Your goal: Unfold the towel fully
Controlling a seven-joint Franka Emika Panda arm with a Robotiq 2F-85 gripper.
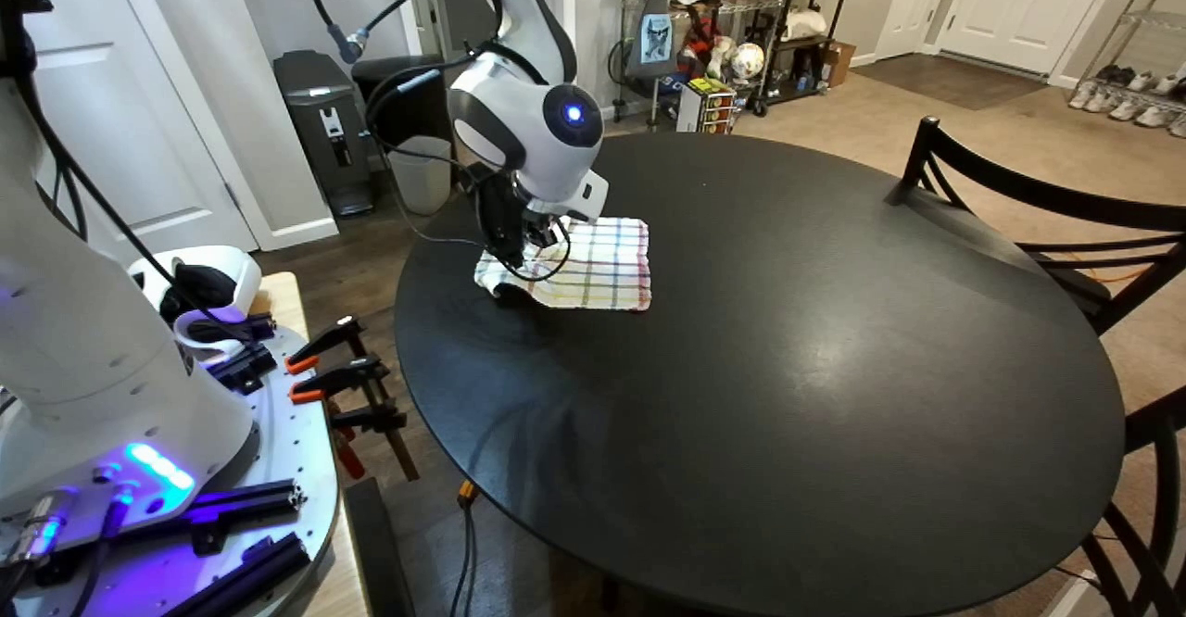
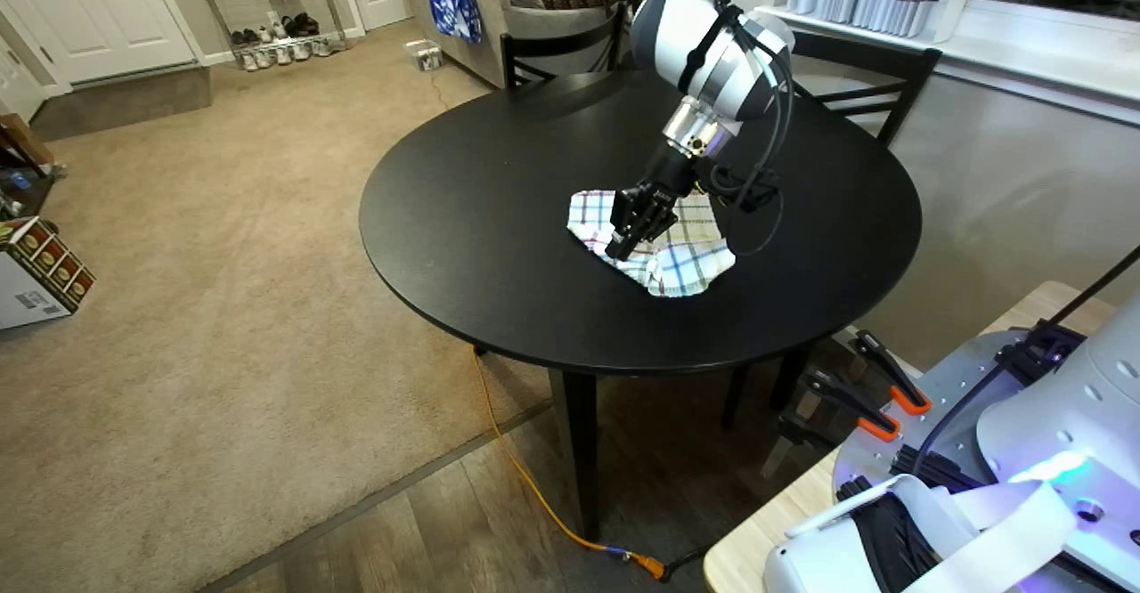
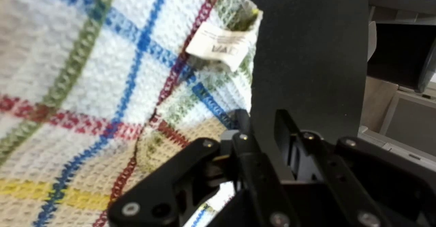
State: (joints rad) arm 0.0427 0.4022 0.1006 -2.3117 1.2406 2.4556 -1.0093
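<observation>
The towel (image 1: 607, 270), white with coloured check stripes, lies on the round black table in both exterior views. Its outline is uneven, and part of its edge bows upward. Close up in the wrist view, the towel (image 3: 92, 70) fills the left side, with creases and a turned-over part near a white label (image 3: 219, 46). My gripper (image 3: 261, 118) points down at the towel's edge. A gap showing bare table separates its fingers: the left one overlaps the towel's border, the right one is over the table. No cloth shows between them. In an exterior view the gripper (image 2: 623, 241) is low over the towel.
The black table (image 1: 788, 413) extends well past the towel, whose place is near the table's rim. Black chairs (image 1: 1047, 205) stand against the table. A cable loop hangs from the wrist close to the cloth. Clamps (image 1: 338, 376) fix the robot's base beside the table.
</observation>
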